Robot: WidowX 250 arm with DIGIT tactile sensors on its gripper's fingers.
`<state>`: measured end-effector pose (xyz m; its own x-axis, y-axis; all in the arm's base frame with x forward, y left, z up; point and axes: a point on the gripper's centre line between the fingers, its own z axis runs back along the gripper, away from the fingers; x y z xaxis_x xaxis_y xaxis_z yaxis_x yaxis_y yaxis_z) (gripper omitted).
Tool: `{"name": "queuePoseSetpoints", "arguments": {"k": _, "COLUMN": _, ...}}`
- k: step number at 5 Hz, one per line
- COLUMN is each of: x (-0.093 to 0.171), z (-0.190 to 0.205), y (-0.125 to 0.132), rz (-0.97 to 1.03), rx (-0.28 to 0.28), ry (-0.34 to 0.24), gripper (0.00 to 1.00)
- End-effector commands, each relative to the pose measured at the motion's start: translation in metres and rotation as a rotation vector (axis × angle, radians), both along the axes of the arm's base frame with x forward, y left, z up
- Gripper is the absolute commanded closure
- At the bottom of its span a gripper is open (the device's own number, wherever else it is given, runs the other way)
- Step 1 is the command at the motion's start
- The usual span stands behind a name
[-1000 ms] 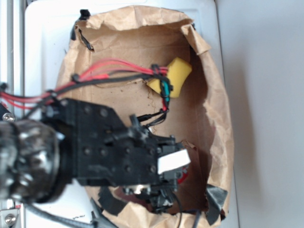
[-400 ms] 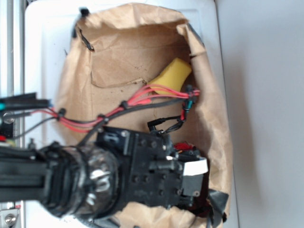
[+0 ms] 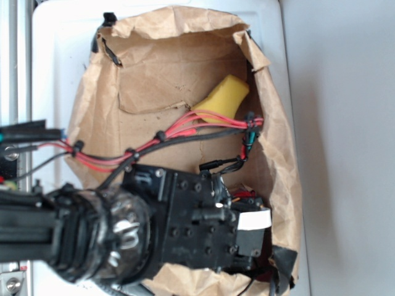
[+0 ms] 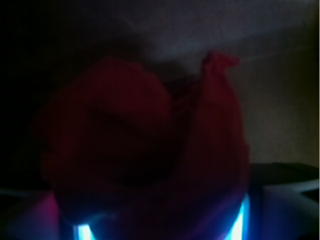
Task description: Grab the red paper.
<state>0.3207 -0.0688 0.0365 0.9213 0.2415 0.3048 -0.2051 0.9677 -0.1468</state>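
The red paper (image 4: 145, 150) fills the dark, blurred wrist view as a crumpled wad with a raised fold at its right. It lies between my gripper's (image 4: 162, 227) two faintly glowing fingers (image 4: 243, 220), which stand wide apart on either side of it. In the exterior view only a sliver of the red paper (image 3: 245, 196) shows beside the black gripper (image 3: 256, 240), which is low in the lower right corner of the brown paper bag (image 3: 154, 68). The gripper body hides its fingertips there.
A yellow sponge (image 3: 225, 97) lies at the bag's far right. Red and black wires (image 3: 185, 132) stretch across the bag from the arm. The bag's right wall (image 3: 287, 160) stands close to the gripper. Black tape (image 3: 284, 259) marks the bag's lower right rim.
The arm swung right and down into the bag's lower right corner, over the red paper. In the last half second it barely shifted. The wires moved off the sponge.
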Motion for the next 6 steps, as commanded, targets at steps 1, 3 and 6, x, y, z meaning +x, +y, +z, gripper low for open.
{"name": "queuePoseSetpoints", "arguments": {"k": 1, "x": 0.006, "z": 0.058, "y": 0.028, "rz": 0.022, "rx": -0.042, "ry": -0.005, "gripper": 1.00}}
{"name": "queuePoseSetpoints", "arguments": {"k": 3, "x": -0.008, "z": 0.094, "y": 0.065, "rz": 0.023, "rx": -0.095, "ry": 0.043, "gripper": 1.00}}
{"name": "queuePoseSetpoints", "arguments": {"k": 6, "x": -0.046, "z": 0.142, "y": 0.083, "rz": -0.018, "rx": -0.085, "ry": 0.059, "gripper": 1.00}}
